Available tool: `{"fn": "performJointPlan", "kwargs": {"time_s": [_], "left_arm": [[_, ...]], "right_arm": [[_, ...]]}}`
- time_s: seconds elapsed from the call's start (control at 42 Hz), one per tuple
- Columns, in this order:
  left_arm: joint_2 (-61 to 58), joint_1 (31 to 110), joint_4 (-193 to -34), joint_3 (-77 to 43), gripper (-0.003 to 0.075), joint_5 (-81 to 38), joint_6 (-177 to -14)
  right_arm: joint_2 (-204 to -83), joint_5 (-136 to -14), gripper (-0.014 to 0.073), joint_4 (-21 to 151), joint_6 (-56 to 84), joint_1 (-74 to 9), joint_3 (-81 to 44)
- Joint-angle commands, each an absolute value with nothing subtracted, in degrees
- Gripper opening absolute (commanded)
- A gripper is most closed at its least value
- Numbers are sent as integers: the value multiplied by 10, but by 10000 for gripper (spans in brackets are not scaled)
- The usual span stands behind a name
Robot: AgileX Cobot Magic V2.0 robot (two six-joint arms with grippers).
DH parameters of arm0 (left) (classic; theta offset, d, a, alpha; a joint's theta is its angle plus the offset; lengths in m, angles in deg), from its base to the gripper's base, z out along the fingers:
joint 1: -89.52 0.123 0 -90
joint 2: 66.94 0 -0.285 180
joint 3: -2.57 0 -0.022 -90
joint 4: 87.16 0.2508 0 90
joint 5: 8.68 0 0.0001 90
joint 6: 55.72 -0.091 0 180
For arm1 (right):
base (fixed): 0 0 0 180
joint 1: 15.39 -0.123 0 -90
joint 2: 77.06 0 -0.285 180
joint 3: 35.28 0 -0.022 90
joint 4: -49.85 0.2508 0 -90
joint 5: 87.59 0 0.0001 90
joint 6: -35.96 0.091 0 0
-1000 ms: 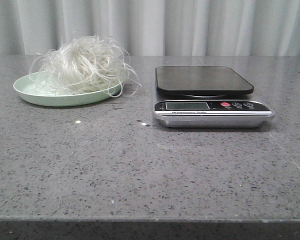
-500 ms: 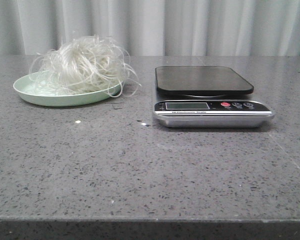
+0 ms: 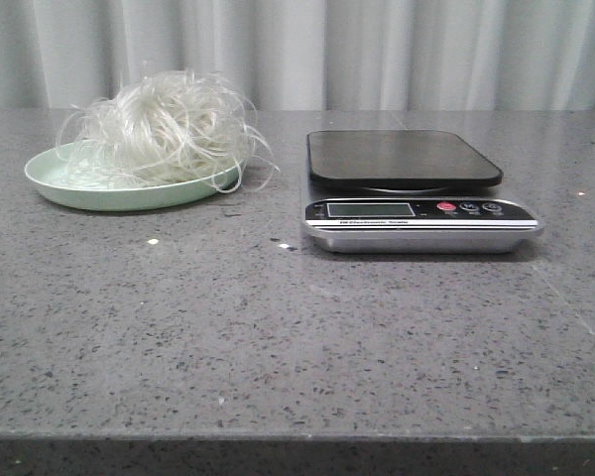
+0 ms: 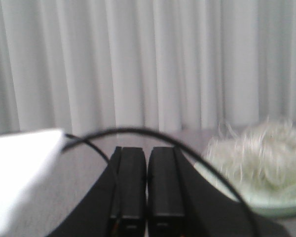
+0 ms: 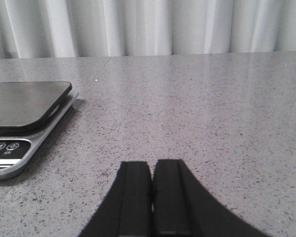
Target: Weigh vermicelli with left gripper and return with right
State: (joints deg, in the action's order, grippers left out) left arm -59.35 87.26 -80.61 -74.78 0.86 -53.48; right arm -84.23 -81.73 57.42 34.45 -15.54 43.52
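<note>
Sitting in a loose heap on the pale green plate (image 3: 55, 185), the vermicelli (image 3: 164, 127) is waiting at the far left of the table (image 3: 278, 337), well apart from both arms in the front view. The scale (image 3: 416, 193) is standing to its right with a bare black platform, so I am judging that the weighing is not yet begun.

The left gripper (image 4: 147, 197) is showing its two dark fingers pressed together with nothing between them, and it is hanging above the table near the plate, with the noodle tangle off to one side in its wrist view. A black cable (image 4: 153, 134) is arching over the fingers there. The right gripper (image 5: 153, 197) is also pressed together and holding nothing, low over the bare stone beside the scale.

What may go wrong from here, in my judgement: the strands are thin, springy and full of loose loops, so a pinch may be catching only a few of them, and the rest may be falling on the table during the carry. Loops may also be hooking on the plate rim and dragging the light plate. If strands are hanging over the platform edge and touching the table, the reading may be false.
</note>
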Motion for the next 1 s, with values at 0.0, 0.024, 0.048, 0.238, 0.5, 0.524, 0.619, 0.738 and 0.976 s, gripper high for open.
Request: {"fn": "performJointPlan", "kwargs": {"time_s": [0.0,0.024,0.048,0.238,0.5,0.524,0.619,0.738,0.976], "left_arm": [[-604,874,-850,-738,137,142,-534],[-603,874,-861,-729,137,143,-534],[-603,874,-872,-711,137,134,-534],[-541,874,-876,-530,137,22,-534],[-357,874,-877,-280,137,-133,-534],[-337,874,-877,-266,138,-146,-534],[-268,874,-885,-210,144,-206,-534],[-196,862,-887,-170,210,-254,-534],[-82,790,-887,-118,435,-289,-545]], "right_arm": [[-833,-865,151,567,343,-155,431],[-833,-865,151,567,343,-155,431],[-833,-865,151,567,343,-155,431],[-833,-865,151,567,343,-155,431],[-833,-865,151,567,343,-155,431],[-833,-865,151,567,343,-155,431],[-833,-865,151,567,343,-155,431],[-833,-865,151,567,343,-155,431],[-833,-865,151,567,343,-155,431]]}}
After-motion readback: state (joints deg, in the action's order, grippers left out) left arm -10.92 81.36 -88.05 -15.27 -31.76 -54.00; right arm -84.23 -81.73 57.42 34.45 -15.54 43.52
